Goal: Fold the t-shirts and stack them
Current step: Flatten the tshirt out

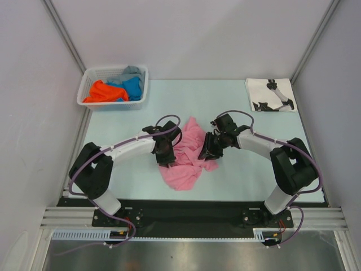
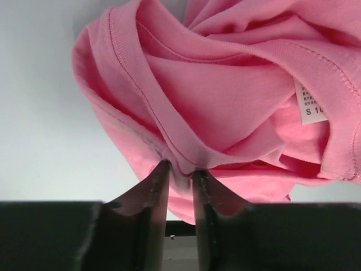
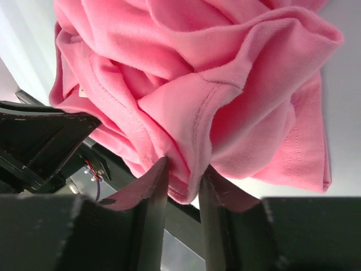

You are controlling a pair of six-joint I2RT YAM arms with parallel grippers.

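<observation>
Pinching the pink t-shirt (image 1: pixel 187 168)
My left claw (image 2: pixel 180 167) grips a collar fold, my right claw (image 3: pixel 185 165) a hem fold, so I can spread it flat

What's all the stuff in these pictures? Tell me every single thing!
pink t-shirt: 1, pink, crumpled in the middle of the table
white t-shirt with black print: 1, white and black, folded flat at the far right corner
basket: 1, white plastic lattice, far left corner
orange t-shirt: 1, orange, in the basket, left side
blue t-shirt: 1, blue, in the basket, right side
grey t-shirt: 1, grey, in the basket, at the back
table: 1, pale blue-green, under everything
left arm: 1, black and white, left of the pink t-shirt, jaws pinching a fold of it
right arm: 1, black and white, right of the pink t-shirt, jaws pinching a fold of it
</observation>
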